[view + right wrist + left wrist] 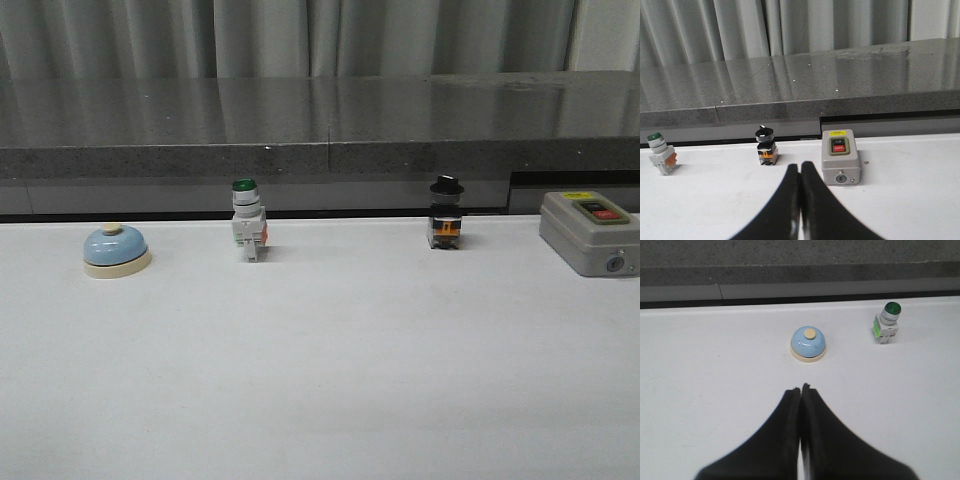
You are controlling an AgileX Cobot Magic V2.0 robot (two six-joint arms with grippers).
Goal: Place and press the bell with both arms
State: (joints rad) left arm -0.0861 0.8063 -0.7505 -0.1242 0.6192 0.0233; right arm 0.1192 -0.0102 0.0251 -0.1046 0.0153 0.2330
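Observation:
The light-blue bell (115,248) with cream base and button stands at the far left of the white table. It also shows in the left wrist view (809,343), straight beyond my left gripper (801,388), which is shut and empty, still well away from the bell. My right gripper (800,165) is shut and empty, above the table in front of a black-knob switch and a grey box. Neither arm shows in the front view.
A green-capped white push-button switch (247,225) stands right of the bell, also in the left wrist view (886,323). A black-knob switch (445,216) and a grey box with a red button (591,231) stand further right. A dark grey ledge (320,125) runs behind the table.

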